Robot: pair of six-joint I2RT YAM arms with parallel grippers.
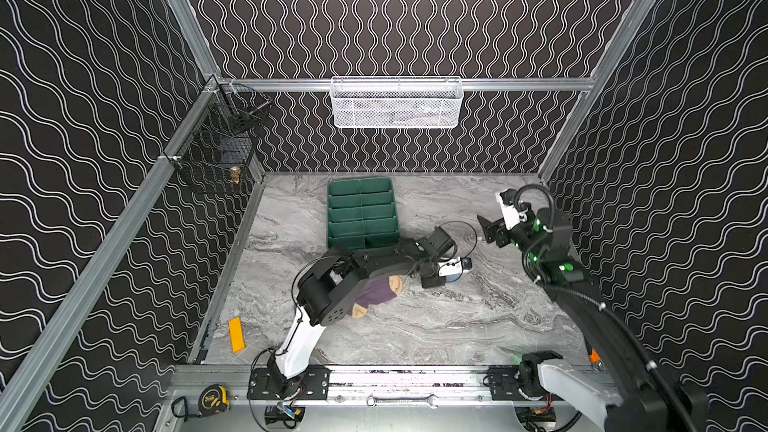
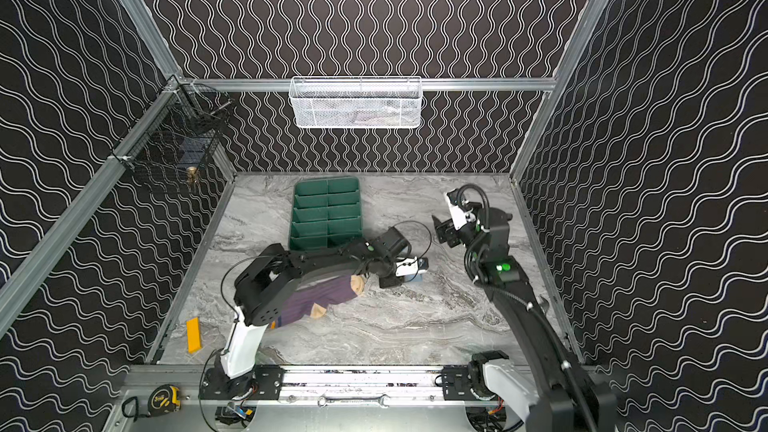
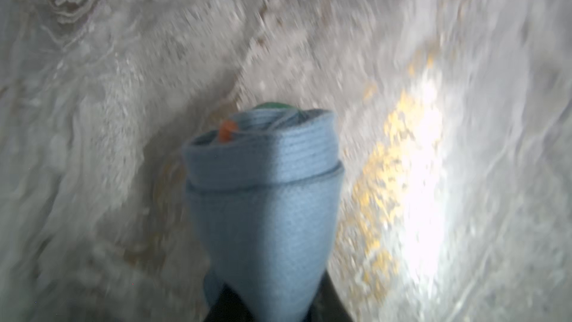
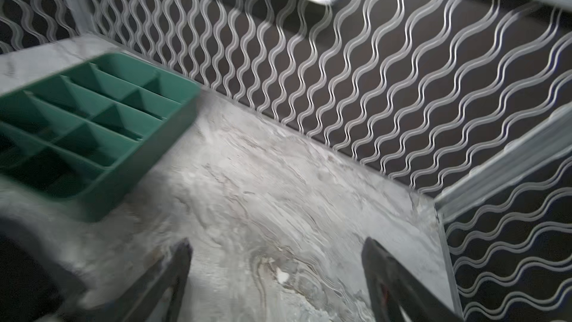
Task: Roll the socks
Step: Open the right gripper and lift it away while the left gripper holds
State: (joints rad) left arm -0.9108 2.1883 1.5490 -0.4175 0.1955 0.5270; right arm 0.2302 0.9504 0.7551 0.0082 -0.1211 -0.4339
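The marble table (image 1: 436, 326) holds a green divided tray (image 1: 361, 209) at its far middle. The purple sock (image 1: 374, 295) lies flat near the centre, partly under the left arm (image 1: 374, 261). Just right of it the rolled blue sock (image 3: 263, 181) seems pinched in the left claw (image 3: 278, 308), though its fingers are blurred. The right claw (image 4: 277, 246) hangs spread wide and empty at the far right.

One marking to call: "3m", or so it looks (small and soft), on the yellow tape measure (image 1: 214, 400). It shows in both top views.
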